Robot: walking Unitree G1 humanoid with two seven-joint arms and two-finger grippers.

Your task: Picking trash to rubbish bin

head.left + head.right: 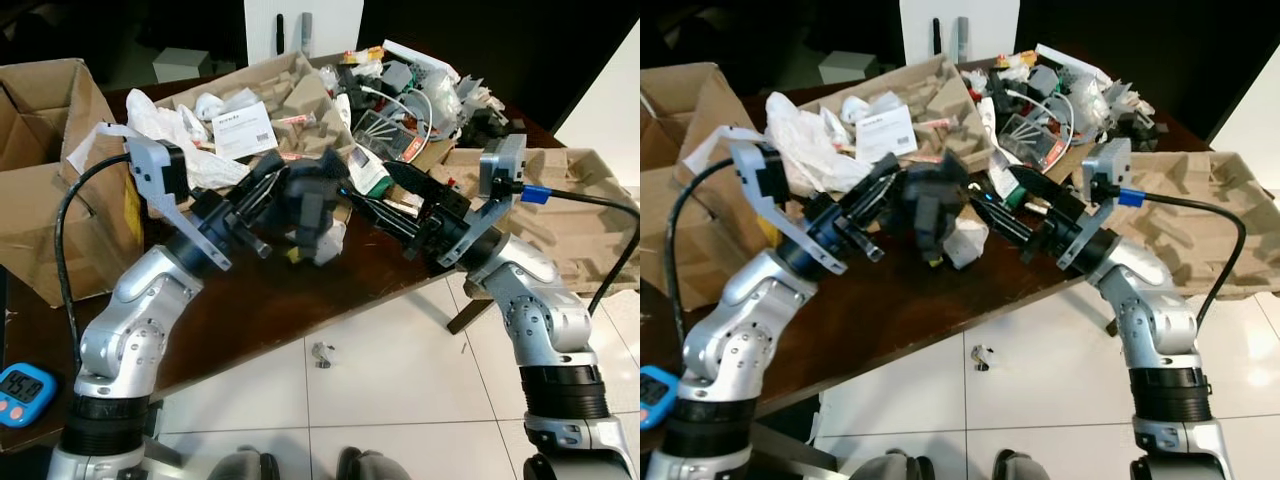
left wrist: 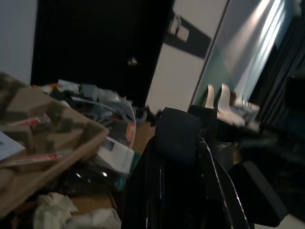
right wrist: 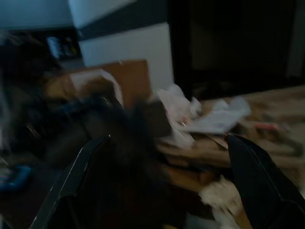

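Cardboard box [image 1: 45,150]: open, on the bench's left end, outboard of the left pincer.
Timer [image 1: 25,385]: blue, below the left arm's elbow; display shows large dark digits.
Left pincer [image 1: 262,205]: clenched on the dark crumpled trash item; fingers reach toward the bench centre.
Dark trash item [image 1: 312,205]: task object, held above the bench [image 1: 250,300] between the two pincers, touching the left fingers and just beside the right fingertips. White crumpled paper [image 1: 330,243] lies directly under it.
Moulded pulp tray [image 1: 290,90]: beyond the left pincer, loaded with white paper and plastic scraps.
White card [image 1: 243,128]: rests on that tray; carries a barcode and printed lines, text not legible.
Right pincer [image 1: 375,200]: released; in the right wrist view its two fingers stand apart with the dark item ahead of them.
Mixed trash heap [image 1: 420,90]: wires, wrappers and packets beyond the right pincer; red-and-white packet printing unreadable.
Rubbish bin: location cannot be told.
Step in hand (judgement): lifting the dark item clear of the bench, possibly with support from the right pincer.
Procedure advice: maintain the left pincer's clamp; if the right pincer assists, clamp it on the item's free edge before moving; lift vertically to avoid dragging the white paper along.
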